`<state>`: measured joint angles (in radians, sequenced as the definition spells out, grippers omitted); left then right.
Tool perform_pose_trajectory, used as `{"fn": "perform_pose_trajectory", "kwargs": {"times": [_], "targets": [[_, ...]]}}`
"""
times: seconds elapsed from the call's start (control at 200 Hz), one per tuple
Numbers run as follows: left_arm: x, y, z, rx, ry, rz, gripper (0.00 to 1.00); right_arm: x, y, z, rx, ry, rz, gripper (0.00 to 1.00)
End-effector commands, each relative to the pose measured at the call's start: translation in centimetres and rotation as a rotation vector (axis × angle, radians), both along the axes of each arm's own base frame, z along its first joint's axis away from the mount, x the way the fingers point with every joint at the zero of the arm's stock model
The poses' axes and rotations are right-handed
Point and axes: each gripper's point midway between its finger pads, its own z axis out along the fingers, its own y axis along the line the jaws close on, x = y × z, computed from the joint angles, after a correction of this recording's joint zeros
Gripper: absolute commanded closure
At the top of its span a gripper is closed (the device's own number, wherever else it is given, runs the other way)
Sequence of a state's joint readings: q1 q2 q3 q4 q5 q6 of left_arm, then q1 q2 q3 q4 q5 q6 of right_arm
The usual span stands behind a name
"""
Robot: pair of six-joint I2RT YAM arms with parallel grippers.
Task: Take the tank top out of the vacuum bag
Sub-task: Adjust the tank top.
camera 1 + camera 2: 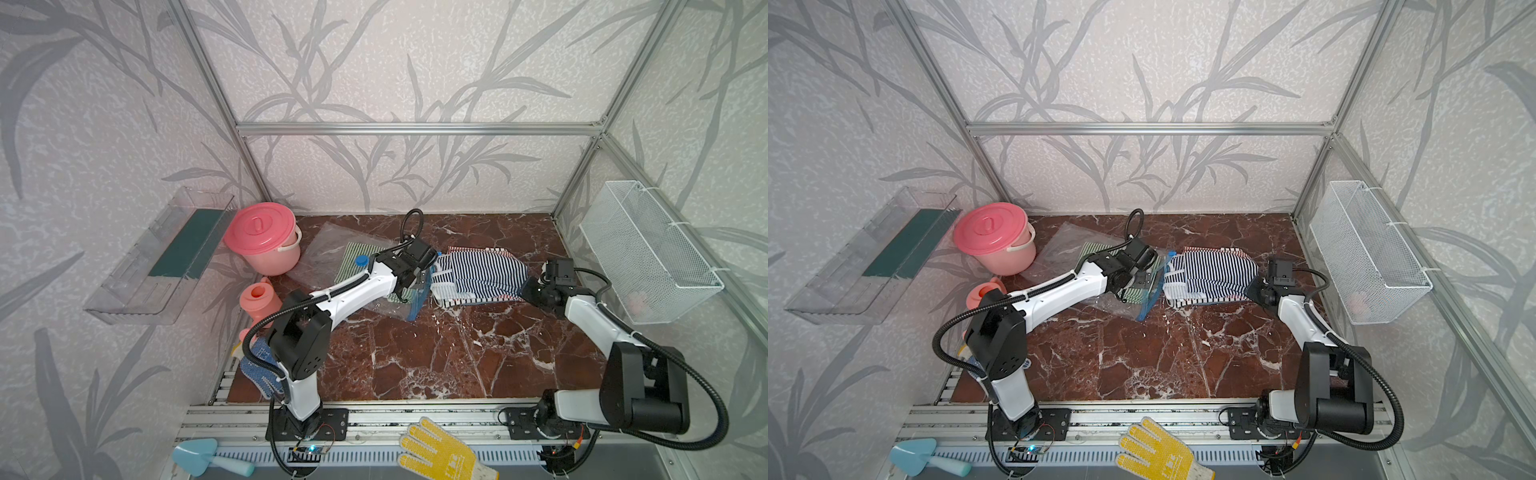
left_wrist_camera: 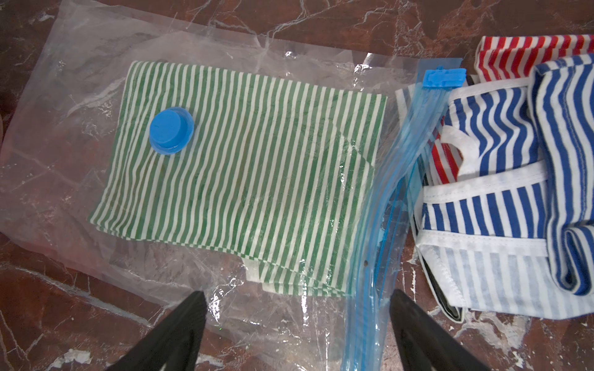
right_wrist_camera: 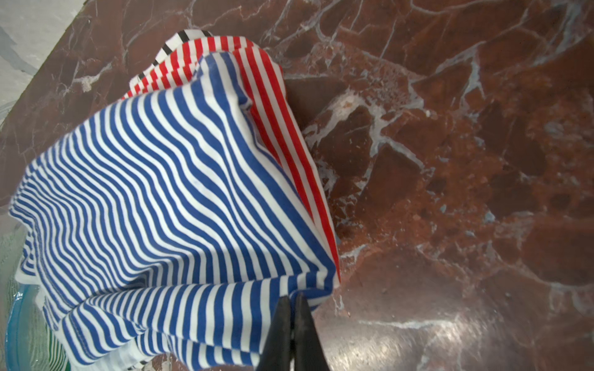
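The clear vacuum bag (image 1: 328, 249) (image 2: 80, 80) lies flat on the marble table, with its round blue valve cap (image 2: 171, 130) and its blue zip strip (image 2: 385, 205) in view. A green-striped folded garment (image 2: 244, 167) is inside it. The blue-and-white striped tank top (image 1: 482, 274) (image 3: 160, 192) lies just outside the zip edge, on top of a red-striped garment (image 3: 276, 106). My right gripper (image 3: 293, 300) (image 1: 525, 289) is shut on the tank top's right edge. My left gripper (image 2: 297, 302) (image 1: 424, 278) hovers open over the bag's zip end, with only plastic below it.
A pink lidded bucket (image 1: 262, 237) and a pink cup (image 1: 259, 297) stand left of the bag. A white wire basket (image 1: 648, 249) hangs on the right wall and a clear tray (image 1: 162, 257) on the left. A yellow glove (image 1: 440, 451) lies on the front rail.
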<state>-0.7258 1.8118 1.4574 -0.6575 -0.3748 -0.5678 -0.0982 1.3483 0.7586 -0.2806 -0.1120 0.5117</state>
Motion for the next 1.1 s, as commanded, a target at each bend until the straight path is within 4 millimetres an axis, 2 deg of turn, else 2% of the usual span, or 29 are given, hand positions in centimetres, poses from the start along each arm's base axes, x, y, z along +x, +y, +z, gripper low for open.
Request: {"fn": "perform_pose_trajectory", "kwargs": {"times": [0.0,0.13,0.445,0.875,0.94,1.03,1.095], "targets": [[0.0,0.5,1.2,0.011,-0.032,0.004,0.10,-1.1,-0.1,0.2,-0.008,0.016,-0.017,1.00],[0.2,0.5,1.1,0.008,-0.032,0.003,0.10,-1.9,0.4,0.1,0.022,0.019,-0.016,1.00],[0.4,0.7,1.1,0.007,-0.033,0.010,0.10,-3.6,-0.2,-2.7,-0.012,0.113,-0.030,1.00],[0.5,0.9,1.4,0.008,-0.033,0.007,0.10,-1.5,-0.3,-3.5,-0.027,0.171,0.018,1.00],[0.4,1.0,1.5,0.015,-0.037,0.010,0.10,-1.2,-0.2,-2.8,-0.026,0.158,0.025,0.89],[0.5,1.2,1.4,0.023,-0.041,0.012,0.10,-0.9,-0.1,-1.4,-0.025,0.116,0.032,0.52],[0.5,1.0,1.4,0.020,-0.039,0.005,0.09,-0.7,0.2,-0.1,-0.015,0.073,0.045,0.35]]}}
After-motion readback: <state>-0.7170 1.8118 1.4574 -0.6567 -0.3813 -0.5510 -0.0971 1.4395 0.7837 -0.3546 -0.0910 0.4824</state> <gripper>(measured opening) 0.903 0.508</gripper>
